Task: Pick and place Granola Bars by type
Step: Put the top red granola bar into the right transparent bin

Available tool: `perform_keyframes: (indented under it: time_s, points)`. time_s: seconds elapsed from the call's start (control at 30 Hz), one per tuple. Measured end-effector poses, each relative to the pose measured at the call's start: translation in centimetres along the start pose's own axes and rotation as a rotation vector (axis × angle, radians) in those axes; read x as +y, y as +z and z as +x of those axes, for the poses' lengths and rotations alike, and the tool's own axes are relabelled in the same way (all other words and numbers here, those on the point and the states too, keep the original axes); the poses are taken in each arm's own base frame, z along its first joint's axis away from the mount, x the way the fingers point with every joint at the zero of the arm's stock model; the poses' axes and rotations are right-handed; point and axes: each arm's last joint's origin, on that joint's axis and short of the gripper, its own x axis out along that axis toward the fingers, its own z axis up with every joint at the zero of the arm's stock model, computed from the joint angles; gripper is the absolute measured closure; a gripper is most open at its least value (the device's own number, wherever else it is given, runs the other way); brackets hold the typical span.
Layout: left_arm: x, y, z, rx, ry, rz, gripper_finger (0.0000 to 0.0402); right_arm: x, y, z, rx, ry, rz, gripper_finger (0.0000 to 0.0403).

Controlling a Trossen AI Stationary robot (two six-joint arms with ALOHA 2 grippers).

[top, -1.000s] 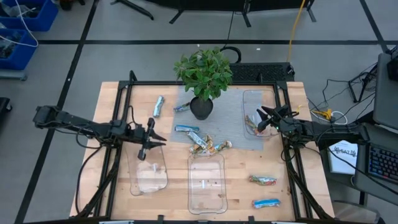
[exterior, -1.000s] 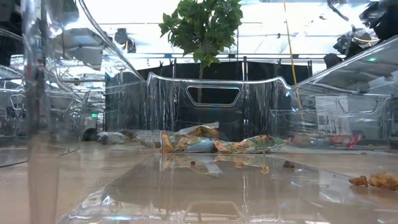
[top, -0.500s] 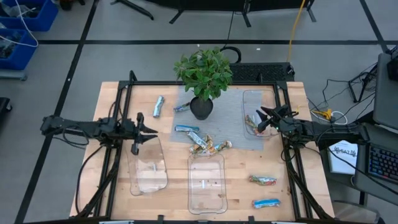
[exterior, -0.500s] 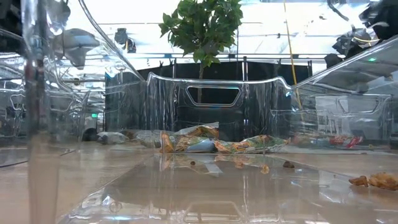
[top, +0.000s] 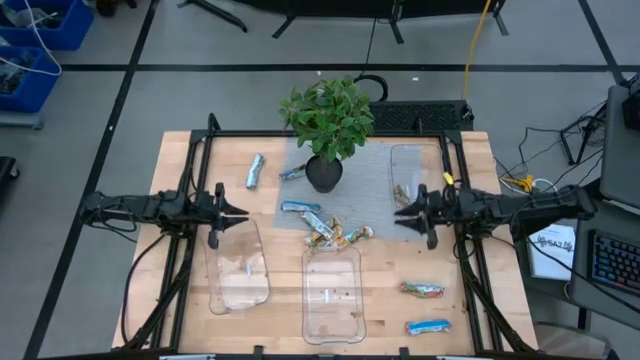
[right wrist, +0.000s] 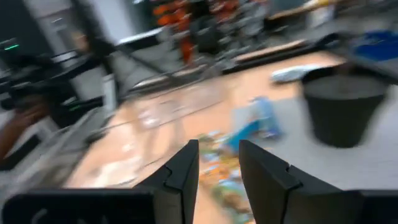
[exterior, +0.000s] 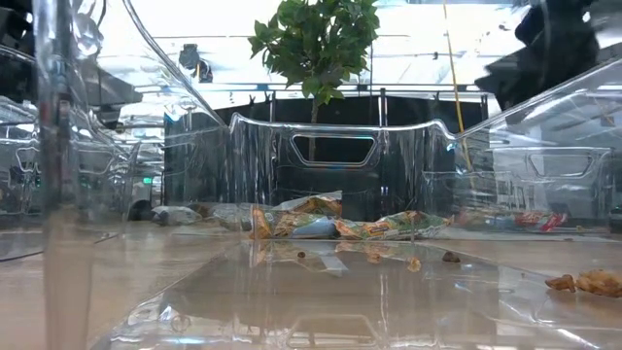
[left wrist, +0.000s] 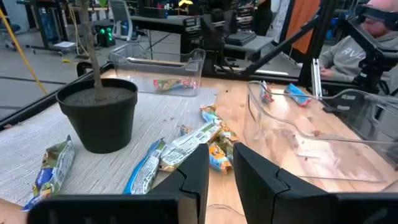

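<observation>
From above, my right tool (top: 408, 215) and left tool (top: 234, 213), both slightly parted and empty, flank the Granola Bars (top: 331, 231) heaped mid-surface; I should come down on one wrapper only. At surface level the clear trays (exterior: 330, 146) wall that heap. My left wrist view shows the plant pot (left wrist: 98, 118) just beside it, crowding any approach.

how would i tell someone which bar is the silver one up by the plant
Start at the potted plant at the far middle of the table. Look to its left, off the grey mat, on bare wood: the silver bar lies there alone, slanted. The nearest bar, bluish, lies on the mat beside the pot.
</observation>
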Motion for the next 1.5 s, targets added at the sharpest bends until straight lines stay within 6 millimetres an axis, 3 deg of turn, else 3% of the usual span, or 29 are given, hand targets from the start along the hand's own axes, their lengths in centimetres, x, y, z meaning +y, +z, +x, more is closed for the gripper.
perform_keyframes:
  time_s: [0.17, 0.33, 0.47, 0.63, 0.87, 1.07, 1.27, 1.5]
  points:
    - [0.0, 0.0, 0.0, -0.003, -0.001, -0.019, 0.0325, 2.3, 1.4, 1.1, 0.113, 0.130, 0.084, 0.0313]
    - [0.0, 0.1, 0.0, -0.007, -0.001, -0.049, 0.0325, 5.1, 1.2, 2.4, 0.395, 0.141, 0.222, 0.0321]
    - [0.0, 0.1, 0.0, -0.007, -0.001, -0.048, 0.0325, 7.6, 0.0, 3.4, 0.562, 0.153, 0.348, 0.0326]
    - [0.0, 0.1, 0.0, -0.006, -0.004, -0.048, 0.0325, 10.1, -2.9, 4.0, 0.757, 0.103, 0.488, 0.0339]
    - [0.0, 0.1, 0.0, -0.006, -0.005, -0.048, 0.0325, 12.6, -6.0, 3.4, 0.987, 0.021, 0.678, 0.0367]
    - [0.0, 0.1, 0.0, -0.006, -0.005, -0.049, 0.0325, 13.5, -6.6, 2.3, 1.044, -0.038, 0.777, 0.0386]
    - [0.0, 0.1, 0.0, -0.006, -0.005, -0.049, 0.0325, 12.7, -7.3, 1.6, 1.098, -0.206, 0.795, 0.0395]
    - [0.0, 0.1, 0.0, -0.006, -0.005, -0.049, 0.0325, 12.1, -7.7, 1.0, 1.201, -0.264, 0.762, 0.0402]
